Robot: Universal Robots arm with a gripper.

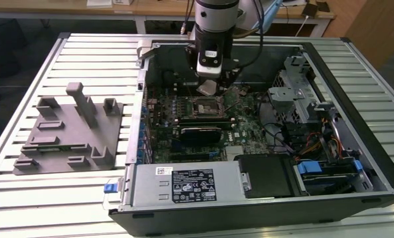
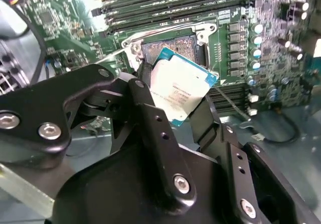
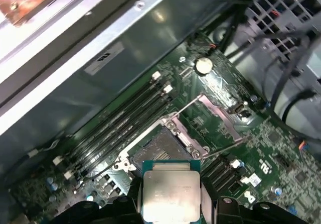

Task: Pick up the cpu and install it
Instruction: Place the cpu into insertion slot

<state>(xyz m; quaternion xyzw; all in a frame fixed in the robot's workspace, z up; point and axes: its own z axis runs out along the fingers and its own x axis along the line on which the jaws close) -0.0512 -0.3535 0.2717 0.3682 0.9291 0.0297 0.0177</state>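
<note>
I see the computer case [image 1: 375,163] lying open on the table [image 1: 84,49], toward the exterior view's right, with a parts fixture [image 1: 64,139] beside it on the exterior view's left. The motherboard [image 1: 243,124] lies inside the case, with the socket [image 1: 207,105] near its middle. My claw [image 2: 173,98] hangs just above the socket with the cpu [image 2: 178,91] clamped between its fingers. Memory slots [image 3: 120,118] run alongside the socket.

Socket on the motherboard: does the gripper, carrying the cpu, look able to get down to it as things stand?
Probably yes. The gripper, shut on the cpu, hangs just above the socket. The socket's metal frame is swung open, and nothing lies between them in the first wrist view.
</note>
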